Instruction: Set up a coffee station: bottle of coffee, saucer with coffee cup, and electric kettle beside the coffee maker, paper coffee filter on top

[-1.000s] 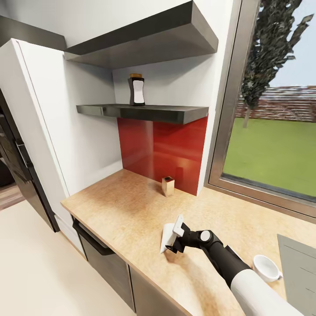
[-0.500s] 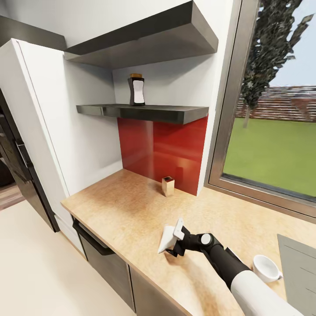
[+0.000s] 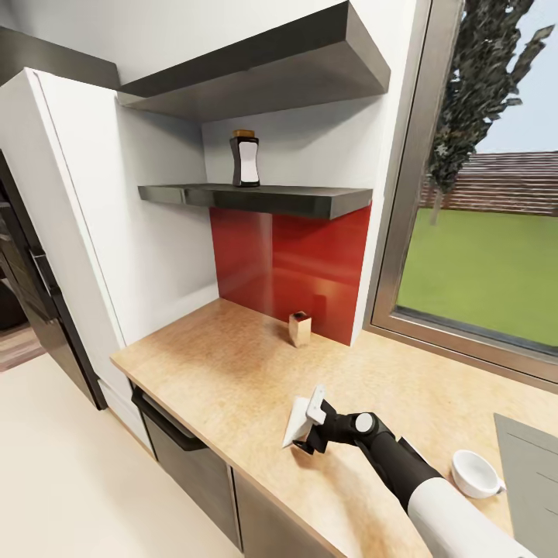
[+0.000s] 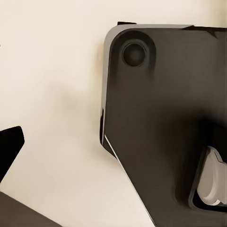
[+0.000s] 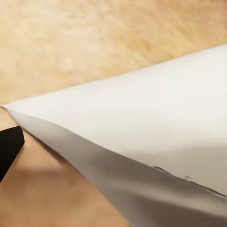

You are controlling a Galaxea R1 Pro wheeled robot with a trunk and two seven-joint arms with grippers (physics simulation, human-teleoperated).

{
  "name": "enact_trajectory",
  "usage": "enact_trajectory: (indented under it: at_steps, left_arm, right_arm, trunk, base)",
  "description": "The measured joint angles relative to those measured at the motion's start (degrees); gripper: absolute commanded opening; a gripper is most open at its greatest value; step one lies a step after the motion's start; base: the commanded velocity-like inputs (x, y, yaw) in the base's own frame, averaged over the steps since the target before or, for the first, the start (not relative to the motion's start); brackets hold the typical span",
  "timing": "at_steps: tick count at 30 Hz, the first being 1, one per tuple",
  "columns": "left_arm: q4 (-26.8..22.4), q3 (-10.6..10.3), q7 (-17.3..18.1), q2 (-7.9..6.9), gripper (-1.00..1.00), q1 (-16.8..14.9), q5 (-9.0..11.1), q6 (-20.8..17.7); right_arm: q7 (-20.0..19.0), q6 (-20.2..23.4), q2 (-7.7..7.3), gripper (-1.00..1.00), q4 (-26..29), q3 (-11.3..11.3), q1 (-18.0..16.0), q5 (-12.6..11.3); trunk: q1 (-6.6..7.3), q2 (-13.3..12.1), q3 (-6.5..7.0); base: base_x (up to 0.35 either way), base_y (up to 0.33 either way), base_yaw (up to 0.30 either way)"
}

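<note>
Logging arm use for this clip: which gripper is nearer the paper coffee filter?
Right. The right gripper holds the paper coffee filter over the countertop; the left wrist view faces dark robot bodywork, away from it.

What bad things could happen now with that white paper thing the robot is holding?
The paper filter is thin and floppy, and the right gripper seems to pinch just one edge, so it might slip out or crumple. It hangs close above the counter, so its tip could drag and bend. The white cup sits near the arm's elbow, so a wide swing might bump it.
</note>
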State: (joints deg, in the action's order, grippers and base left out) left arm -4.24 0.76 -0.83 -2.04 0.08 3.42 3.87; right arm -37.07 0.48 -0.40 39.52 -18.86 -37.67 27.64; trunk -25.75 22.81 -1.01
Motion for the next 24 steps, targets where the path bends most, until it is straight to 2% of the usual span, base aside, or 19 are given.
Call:
enact_trajectory:
  at_steps: [6,7,24]
  left_arm:
    - [0.0,0.0,0.0,0.05,1.0,0.0,0.0,0.0]
    - [0.0,0.0,0.0,0.03,1.0,0.0,0.0,0.0]
    - [0.0,0.0,0.0,0.02,1.0,0.0,0.0,0.0]
  right_arm:
    - [0.0,0.0,0.0,1.0,0.0,0.0,0.0,0.0]
    - [0.0,0.0,0.0,-1.0,0.0,0.0,0.0,0.0]
    - [0.02,-0.06,0.0,-1.0,0.01,-0.06,0.0,0.04]
  trunk:
    - [0.0,0.0,0.0]
    - [0.0,0.0,0.0]
    - [0.0,0.0,0.0]
  base:
    - [0.0,0.0,0.0]
    - [0.0,0.0,0.0]
    - [0.0,0.0,0.0]
